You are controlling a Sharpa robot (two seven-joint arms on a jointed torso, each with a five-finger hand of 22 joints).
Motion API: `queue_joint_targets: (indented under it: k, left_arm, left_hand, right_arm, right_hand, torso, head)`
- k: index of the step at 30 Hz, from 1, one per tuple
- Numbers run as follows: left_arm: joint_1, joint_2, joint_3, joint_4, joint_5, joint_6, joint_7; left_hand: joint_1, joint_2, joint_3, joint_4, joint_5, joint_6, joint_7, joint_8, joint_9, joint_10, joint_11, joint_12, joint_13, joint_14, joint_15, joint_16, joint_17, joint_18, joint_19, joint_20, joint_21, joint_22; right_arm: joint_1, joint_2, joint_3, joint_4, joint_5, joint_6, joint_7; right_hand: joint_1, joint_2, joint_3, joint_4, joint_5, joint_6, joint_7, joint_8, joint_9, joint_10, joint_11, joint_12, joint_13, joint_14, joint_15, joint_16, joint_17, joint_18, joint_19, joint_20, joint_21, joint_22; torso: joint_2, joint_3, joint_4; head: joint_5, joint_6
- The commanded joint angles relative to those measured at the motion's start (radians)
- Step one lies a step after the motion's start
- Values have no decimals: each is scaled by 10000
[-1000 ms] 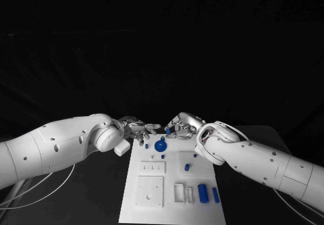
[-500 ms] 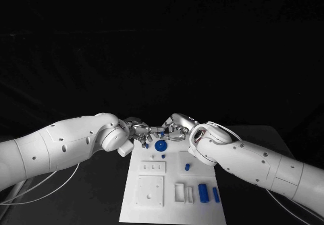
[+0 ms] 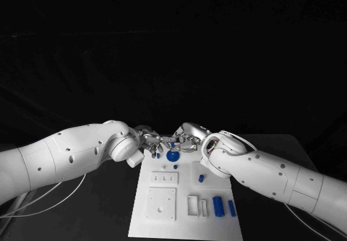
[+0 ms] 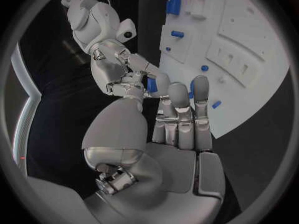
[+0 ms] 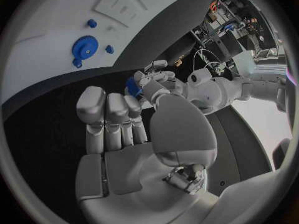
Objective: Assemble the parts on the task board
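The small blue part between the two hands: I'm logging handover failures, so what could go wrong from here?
1. The blue part sits between fingertips of the left hand and right hand, above the far end of the task board. A mistimed release could drop it.
2. It hangs near the blue gear; a fall might strike that.
3. The fingers crowd together and could collide.

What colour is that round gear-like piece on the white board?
Blue. The round gear-like piece shows best in the right wrist view, on the white board.
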Motion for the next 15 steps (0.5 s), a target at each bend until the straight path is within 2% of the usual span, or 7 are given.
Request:
queue_joint_targets:
  k: [1,4,11,15]
  left_arm:
    - [19,40,3,10,-240,-44,-84]
    - [19,60,3,21,-269,1,-103]
    - [19,98,4,43,-346,116,-190]
    - [19,111,4,41,-429,175,-252]
  left_hand:
    - [-16,103,9,-85,-31,-56,-8,-13,-24,378,-49,-46,17,-73,24,40,-25,132,-62,-6,-11,26]
    - [0,166,-21,-162,-23,-57,-2,-13,-34,378,-46,-47,23,-75,25,53,-35,133,-62,-4,-18,42]
    - [163,689,-370,-887,127,-52,-9,-14,-74,375,-52,-54,46,-96,18,99,-84,128,-61,-8,-61,136]
    - [219,808,-482,-1081,146,-42,-21,-12,-102,377,-61,-59,50,-95,19,110,-92,124,-62,-9,-81,167]
  right_arm:
    - [6,27,-7,21,-108,203,-90]
    - [6,60,-16,10,-111,232,-105]
    - [6,132,-44,-23,-122,247,-143]
    - [6,152,-52,-30,-125,251,-158]
  right_hand:
    - [25,-76,-31,40,56,45,10,22,15,57,-21,34,16,54,-10,61,18,29,63,-9,-14,1125]
    - [26,-79,-35,38,59,45,9,22,15,59,-21,37,18,54,-10,61,18,29,64,-9,-11,1125]
    - [29,-77,-49,33,72,55,8,25,16,58,-22,34,18,58,-11,71,28,26,69,-10,7,1130]
    - [20,-74,-81,34,81,52,6,23,15,54,-23,26,14,54,-11,59,23,28,68,-10,-9,1126]
  torso:
    - [-8,1,-11]
    - [-7,5,-16]
    - [1,5,-2]
    - [-4,2,-3]
  head:
    - [-1,-10]
    - [1,-19]
    - [-6,-45]
    - [-1,-53]
